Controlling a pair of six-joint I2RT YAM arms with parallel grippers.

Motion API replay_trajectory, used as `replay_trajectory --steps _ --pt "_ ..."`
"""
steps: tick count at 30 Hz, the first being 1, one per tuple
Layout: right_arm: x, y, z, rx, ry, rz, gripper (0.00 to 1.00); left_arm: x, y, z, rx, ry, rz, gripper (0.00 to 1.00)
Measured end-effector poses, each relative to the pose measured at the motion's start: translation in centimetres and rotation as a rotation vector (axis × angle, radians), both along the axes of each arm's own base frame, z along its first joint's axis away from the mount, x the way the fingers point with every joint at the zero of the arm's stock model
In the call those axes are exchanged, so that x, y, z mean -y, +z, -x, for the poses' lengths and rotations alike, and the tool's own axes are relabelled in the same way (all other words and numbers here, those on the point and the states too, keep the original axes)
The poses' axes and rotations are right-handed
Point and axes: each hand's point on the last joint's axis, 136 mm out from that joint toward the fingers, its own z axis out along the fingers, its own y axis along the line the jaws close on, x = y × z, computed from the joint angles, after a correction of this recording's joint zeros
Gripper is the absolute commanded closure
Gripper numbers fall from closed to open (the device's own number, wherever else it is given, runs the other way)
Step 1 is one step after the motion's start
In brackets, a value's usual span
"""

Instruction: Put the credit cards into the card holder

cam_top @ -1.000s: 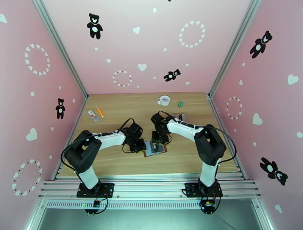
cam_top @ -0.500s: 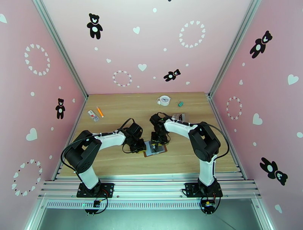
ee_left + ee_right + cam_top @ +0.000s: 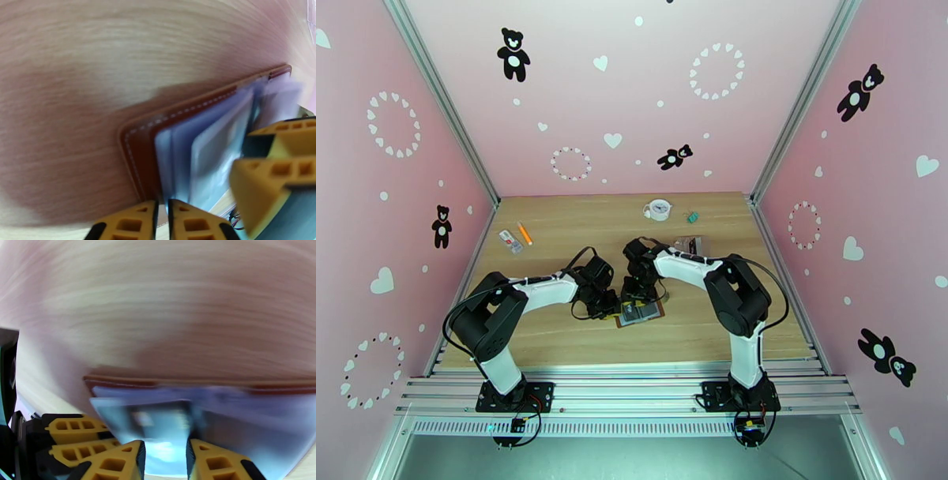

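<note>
The card holder (image 3: 138, 146) is pinned at its lower edge by the nearly closed left gripper (image 3: 162, 221), probably so it stays put. A card (image 3: 158, 425) is pinched in the right gripper (image 3: 164, 461) at lower centre, seemingly lined up with the slots.

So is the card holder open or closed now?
Open: the card holder lies spread on the table, its inner sleeves exposed.

Both arms reach inward, hands meeting low at frame centre. Left hand (image 3: 610, 306) has its fingers nearly together, a thin gap between the tips. Right hand (image 3: 636, 296) points down, fingers (image 3: 118, 461) parted.
</note>
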Motion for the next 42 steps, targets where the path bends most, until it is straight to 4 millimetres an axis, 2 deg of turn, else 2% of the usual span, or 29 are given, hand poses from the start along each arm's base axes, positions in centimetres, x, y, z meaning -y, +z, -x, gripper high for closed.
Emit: replay_trajectory --steps 10,20,30,36,42 --pt "-0.2 0.3 0.2 -0.012 -0.013 0.002 0.66 -1.0 0.4 0.1 0.013 0.0 -0.045 0.78" --pt "-0.2 2.6 -0.8 0.051 0.012 0.03 0.65 -3.8 2.7 -0.5 0.056 0.051 -0.071 0.76" --pt "0.4 1.6 -0.6 0.028 0.061 0.088 0.66 -4.6 2.0 0.3 0.027 0.068 -0.088 0.76" --pt "0.7 0.2 -0.2 -0.006 0.08 0.118 0.65 -4.5 2.1 0.2 0.027 0.08 -0.083 0.76" --pt "0.8 0.1 -0.1 -0.011 0.085 0.124 0.63 -4.4 2.2 0.0 0.037 0.081 -0.075 0.76"
